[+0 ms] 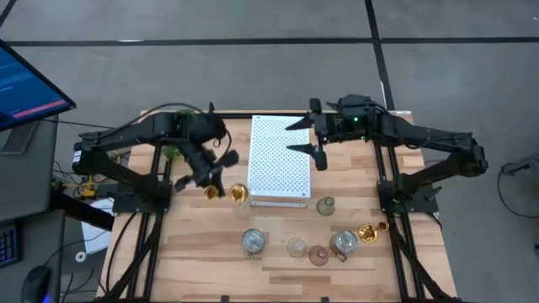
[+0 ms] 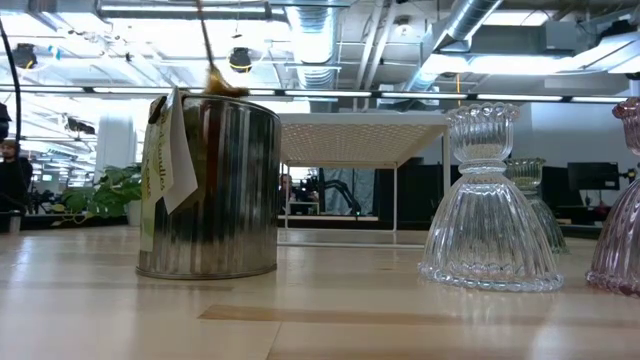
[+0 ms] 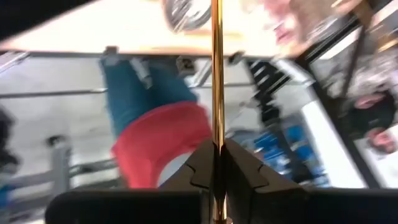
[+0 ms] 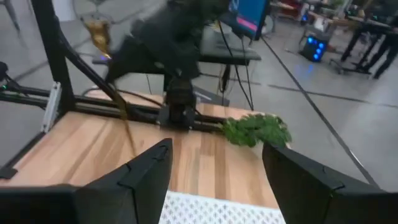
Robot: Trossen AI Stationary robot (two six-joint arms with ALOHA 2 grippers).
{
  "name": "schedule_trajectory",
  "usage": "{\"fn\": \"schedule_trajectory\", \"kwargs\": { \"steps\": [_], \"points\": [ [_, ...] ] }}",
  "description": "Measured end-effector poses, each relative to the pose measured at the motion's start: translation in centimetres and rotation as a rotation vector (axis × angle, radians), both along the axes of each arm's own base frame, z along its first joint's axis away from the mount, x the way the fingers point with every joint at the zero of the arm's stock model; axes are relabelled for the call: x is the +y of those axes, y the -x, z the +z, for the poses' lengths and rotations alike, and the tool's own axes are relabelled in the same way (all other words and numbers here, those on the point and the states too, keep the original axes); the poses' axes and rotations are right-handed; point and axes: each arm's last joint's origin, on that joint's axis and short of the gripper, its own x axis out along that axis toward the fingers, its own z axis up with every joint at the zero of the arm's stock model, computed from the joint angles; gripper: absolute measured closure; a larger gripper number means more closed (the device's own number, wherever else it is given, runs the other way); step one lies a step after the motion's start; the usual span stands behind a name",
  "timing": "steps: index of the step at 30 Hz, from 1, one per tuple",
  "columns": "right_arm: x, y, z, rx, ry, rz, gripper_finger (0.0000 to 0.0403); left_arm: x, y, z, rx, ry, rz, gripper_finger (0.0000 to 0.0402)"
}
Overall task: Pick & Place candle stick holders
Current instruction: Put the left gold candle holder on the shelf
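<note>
My left gripper (image 1: 209,181) is over the table's left half and is shut on a slim gold candle stick holder (image 3: 216,74). The stick also shows in the right wrist view (image 4: 121,115) and rises out of the low view (image 2: 205,40). A second gold holder (image 1: 369,231) lies near the right edge. Small glass cups rest on their bases near the front: silvery (image 1: 253,241), clear (image 1: 296,247), pinkish (image 1: 318,255) and greenish (image 1: 325,205). My right gripper (image 1: 305,136) is open and empty over the white board's right edge. My left gripper pinches the gold holder's thin shaft (image 3: 216,140) between its two fingers. The shaft runs on past the fingertips (image 3: 239,165). The holder is lifted clear of the table and tilted, with a gold end (image 2: 225,85) hanging above the cups.
A white dotted board (image 1: 278,160) stands on legs at the table's middle back. A leafy green plant (image 4: 255,129) sits at the far left. A silvery tin with a paper tag (image 2: 210,185) stands near the front. A person in a red top (image 3: 158,140) is beyond the table.
</note>
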Motion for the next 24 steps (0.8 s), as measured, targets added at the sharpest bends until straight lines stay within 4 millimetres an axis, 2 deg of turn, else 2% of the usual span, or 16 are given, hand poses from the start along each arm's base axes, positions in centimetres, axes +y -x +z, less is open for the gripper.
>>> {"fn": "schedule_trajectory", "kwargs": {
  "steps": [5, 12, 20, 24],
  "points": [
    [0.1, -0.2, 0.1, -0.02, -0.009, 0.055, 0.0163, 2.1, -0.4, 0.1, -0.027, -0.05, 0.157, 0.0385],
    [-0.1, -3.4, -1.6, -0.048, -0.037, 0.17, 0.0163, 4.6, -3.1, 1.2, -0.225, -0.071, 0.272, 0.0385],
    [-0.7, -5.0, -3.2, -0.019, 0.002, 0.182, 0.0163, 4.8, -3.6, 1.4, -0.254, -0.058, 0.287, 0.0384],
    [-0.7, -6.5, -4.9, 0.03, 0.011, 0.196, 0.0163, 5.4, -3.6, 1.7, -0.295, -0.083, 0.314, 0.0383]
  ]
}}
